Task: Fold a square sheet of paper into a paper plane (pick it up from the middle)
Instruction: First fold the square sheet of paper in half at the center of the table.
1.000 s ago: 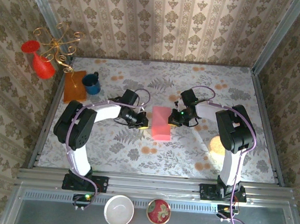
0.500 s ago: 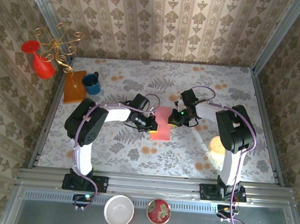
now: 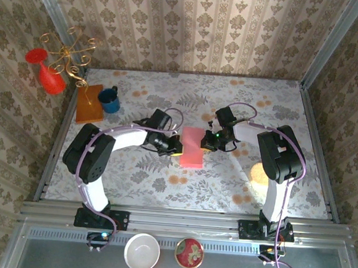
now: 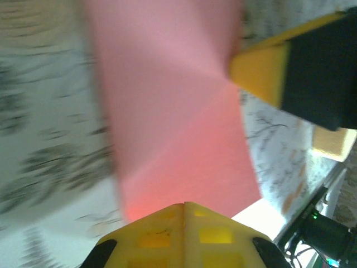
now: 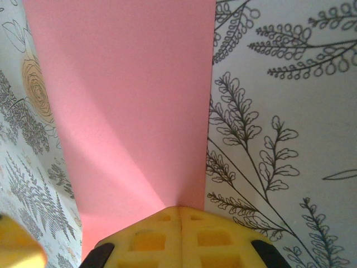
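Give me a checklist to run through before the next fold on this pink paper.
1. Paper folded to a narrow rectangle on the table: ok.
2. Left gripper shut, tip at the paper's left edge: ok.
3. Right gripper shut, tip at the paper's right edge: ok.
4. Either gripper pinching the paper rather than pressing on it: cannot tell.
5. Mug and board well apart from the paper, at the far left: ok.
6. Left wrist view sharp enough to judge creases: not ok, blurred.
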### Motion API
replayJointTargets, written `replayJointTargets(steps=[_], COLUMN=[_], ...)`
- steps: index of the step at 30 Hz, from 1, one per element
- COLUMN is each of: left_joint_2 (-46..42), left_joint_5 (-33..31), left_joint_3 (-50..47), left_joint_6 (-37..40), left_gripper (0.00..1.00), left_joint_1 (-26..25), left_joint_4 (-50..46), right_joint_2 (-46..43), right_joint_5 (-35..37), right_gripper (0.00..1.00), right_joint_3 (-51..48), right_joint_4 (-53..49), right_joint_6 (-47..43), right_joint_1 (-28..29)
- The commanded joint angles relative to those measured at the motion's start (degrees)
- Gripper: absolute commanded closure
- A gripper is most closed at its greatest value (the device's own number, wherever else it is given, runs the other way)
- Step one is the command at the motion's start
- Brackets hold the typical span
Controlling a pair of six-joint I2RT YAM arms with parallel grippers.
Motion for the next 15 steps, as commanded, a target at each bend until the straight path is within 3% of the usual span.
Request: replayJointTargets(steps=[1, 10, 15], left_joint_2=[4.3, 5.5, 0.7], left_joint_5=[2.8, 1.6, -4.0], left_joint_3=[2.3, -3.3, -8.6], left_joint_6=[-2.8, -3.2, 0.5], left_gripper=[0.96, 0.96, 0.96], left_joint_1=[-2.3, -1.6, -0.7], left_joint_4=[1.9, 0.1, -7.9], right_joint_2=[7.9, 7.7, 7.5], right_joint_5=[13.6, 13.8, 13.7], right_gripper=[0.92, 0.92, 0.92], right_joint_3=[-5.0, -5.1, -4.2], right_joint_4=[-11.5, -11.6, -12.0], right_joint_6=[0.5, 0.2, 0.2], right_joint_1=[0.1, 0.1, 0.1])
